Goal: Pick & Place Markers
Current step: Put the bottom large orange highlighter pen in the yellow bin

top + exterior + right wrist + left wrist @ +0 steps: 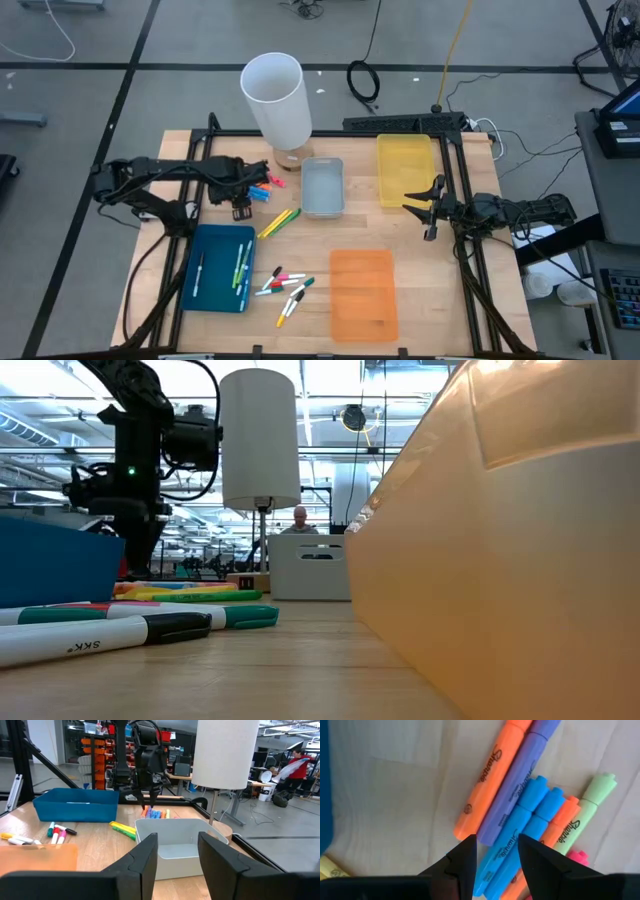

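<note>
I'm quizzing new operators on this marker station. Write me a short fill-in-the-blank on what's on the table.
1. The left claw hangs open over a cluster of highlighters on the ____.
2. The tray with markers already in it is ____.
3. The tray between the white cylinder and the yellow tray is ____.

Missing: table; blue; grey

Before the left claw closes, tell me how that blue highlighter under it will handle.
The blue highlighter looks like rigid plastic, so it should stay stiff and light. It lies packed against a second blue one and a purple one, so closing the left claw, which is open above it, may nudge those. Its flattish body probably rolls little.
</note>
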